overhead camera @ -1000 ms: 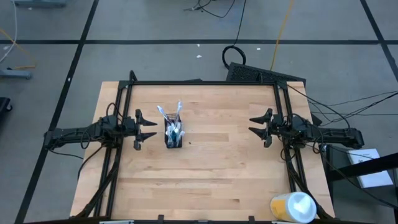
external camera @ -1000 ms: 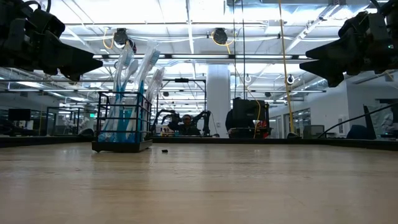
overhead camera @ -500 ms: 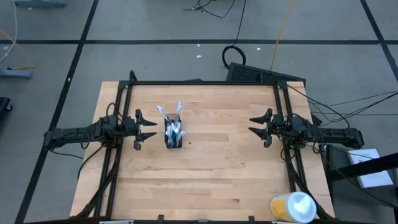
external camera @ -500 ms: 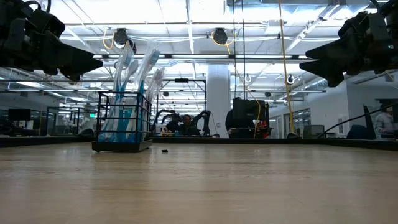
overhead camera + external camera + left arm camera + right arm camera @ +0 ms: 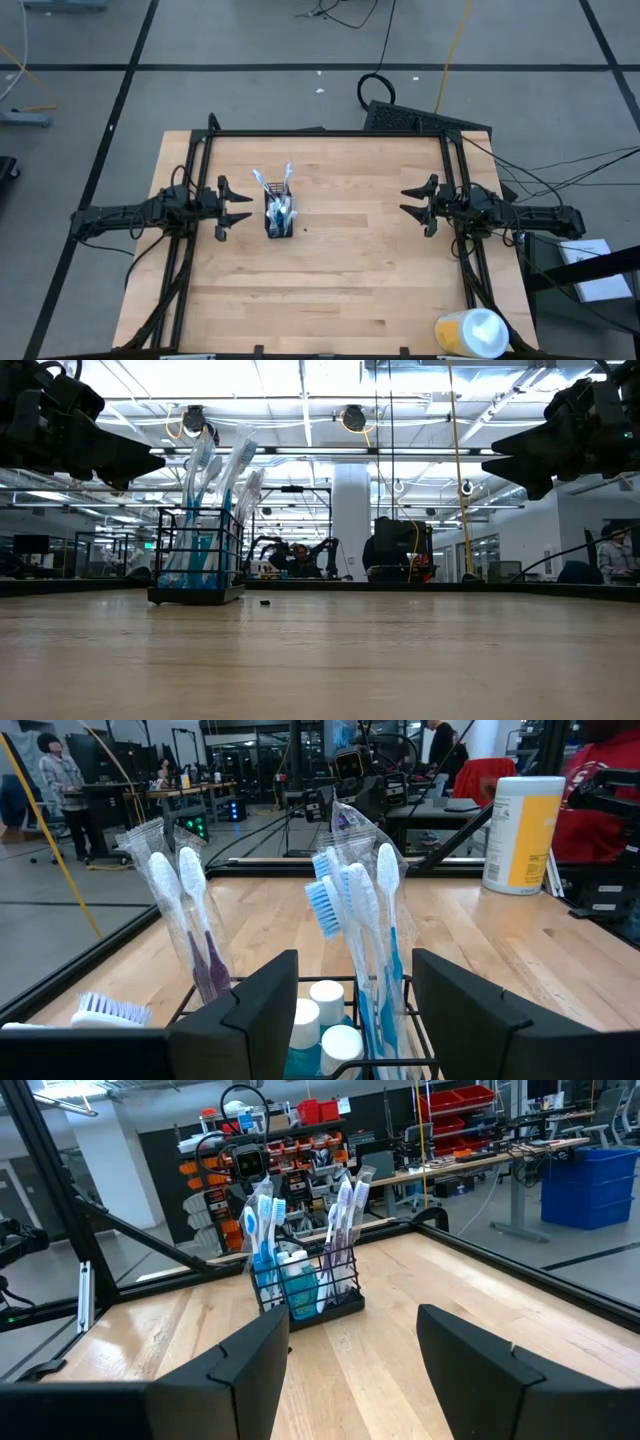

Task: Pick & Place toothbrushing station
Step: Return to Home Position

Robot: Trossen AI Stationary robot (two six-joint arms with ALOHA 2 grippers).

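The black mesh holder (image 5: pixel 279 217) stands on its base on the wooden table, left of centre, with wrapped blue-and-white toothbrushes (image 5: pixel 358 910) standing upright in it and small white-capped tubes (image 5: pixel 326 1001) inside. It also shows in the low view (image 5: pixel 197 555) and the right wrist view (image 5: pixel 303 1275). My left gripper (image 5: pixel 243 208) is open, just left of the holder, above table level, its fingers pointing at it. My right gripper (image 5: pixel 410 203) is open over the table's right part, far from the holder.
A yellow-and-white round container (image 5: pixel 472 333) stands at the table's near right corner, also in the left wrist view (image 5: pixel 522 833). A tiny dark speck (image 5: pixel 304 228) lies right of the holder. Black frame rails (image 5: pixel 320 133) run along the table's edges. People are in the room beyond.
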